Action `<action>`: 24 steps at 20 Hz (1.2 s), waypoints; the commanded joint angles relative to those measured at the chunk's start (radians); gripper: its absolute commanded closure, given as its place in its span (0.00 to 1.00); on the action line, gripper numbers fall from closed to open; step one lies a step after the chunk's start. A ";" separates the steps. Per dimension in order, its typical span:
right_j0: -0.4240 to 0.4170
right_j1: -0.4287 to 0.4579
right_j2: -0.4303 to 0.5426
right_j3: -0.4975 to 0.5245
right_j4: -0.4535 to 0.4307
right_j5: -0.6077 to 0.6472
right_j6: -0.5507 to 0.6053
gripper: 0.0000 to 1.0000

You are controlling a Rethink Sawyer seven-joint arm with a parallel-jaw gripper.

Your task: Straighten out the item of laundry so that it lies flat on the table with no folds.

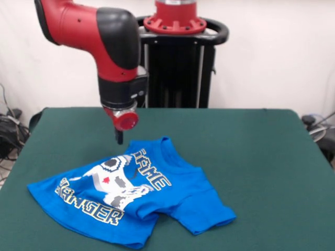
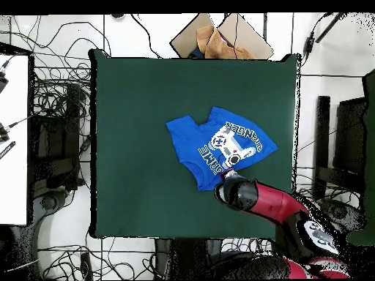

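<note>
Rumpled T-shirt [image 1: 133, 196] on table [image 1: 261, 157]; gripper [image 1: 119, 137] hovers at its edge.

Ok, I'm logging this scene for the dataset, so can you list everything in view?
T-shirt: one, bright blue with white controller print and lettering, rumpled, one sleeve folded, on the table's middle.
Table: one, dark green cloth top, under the shirt.
Cardboard and brown paper: one pile, tan, on the floor beyond the table edge opposite the robot in the overhead view.
Cables: many, black, on the floor beside the table.
Pedestal: one, black with red top, behind the table.
Arm: one, red and black, above the shirt's collar edge.
Gripper: one, dark tip just above the shirt; open or shut unclear.
</note>
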 commanded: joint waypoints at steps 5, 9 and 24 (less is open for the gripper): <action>0.001 -0.004 0.142 -0.013 -0.071 0.008 -0.061 1.00; -0.001 -0.005 0.147 -0.013 -0.079 0.012 -0.058 1.00; 0.101 0.037 0.052 -0.016 -0.068 0.065 0.031 1.00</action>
